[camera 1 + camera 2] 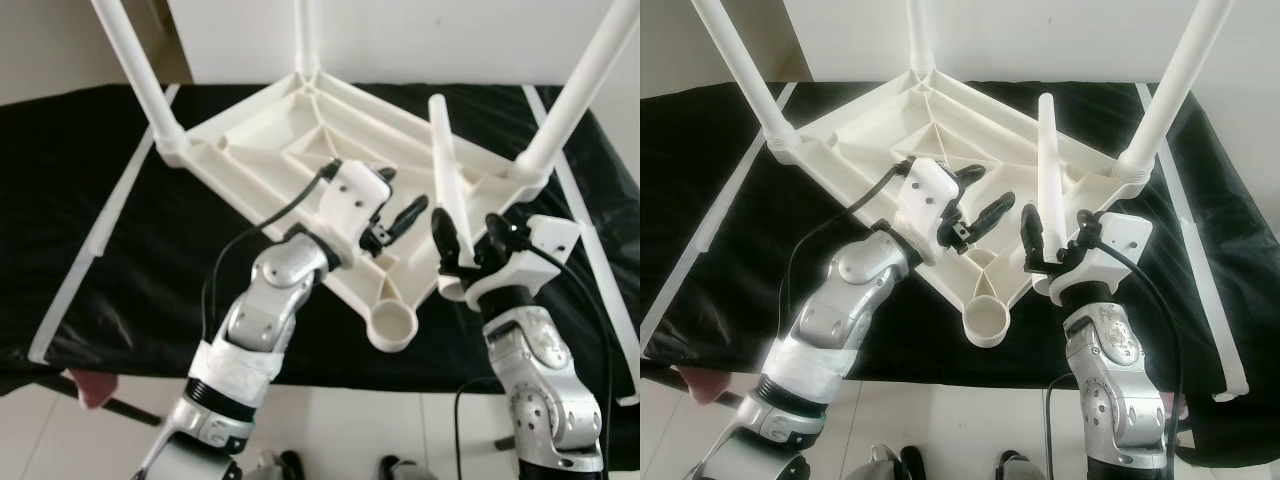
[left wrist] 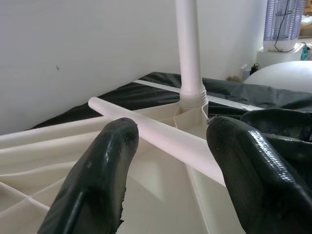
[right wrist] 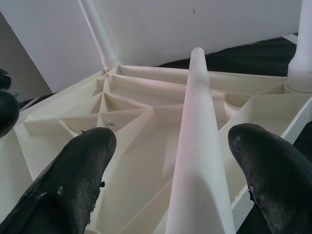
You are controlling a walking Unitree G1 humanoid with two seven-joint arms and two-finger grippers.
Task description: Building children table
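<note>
On the black cloth [image 1: 90, 230] covering the work surface lies the white tabletop [image 1: 270, 150], upside down with its ribbed underside facing up. 3 white legs stand screwed into its corners: the far-left leg [image 1: 135, 70], the back leg [image 1: 307, 35] and the far-right leg [image 1: 580, 85]. Its near corner ends in an open round socket [image 1: 391, 327] with nothing in it. Flat white strips lie on the cloth at both sides, one of them the left strip [image 1: 85, 265].

Reaching over the ribbed compartments from the left, the left gripper [image 1: 395, 205] hovers above the tabletop with its fingers [image 2: 105, 175] spread apart, clasping nothing.

Further right, the right gripper [image 1: 470, 235] holds the loose fourth leg [image 1: 443, 160] nearly level, its foot end beside the empty socket, just off the tabletop's near-right edge. In the right wrist view the leg runs between the 2 fingers [image 3: 78, 175], with visible gaps on either side, so how firmly they grip cannot be told.
</note>
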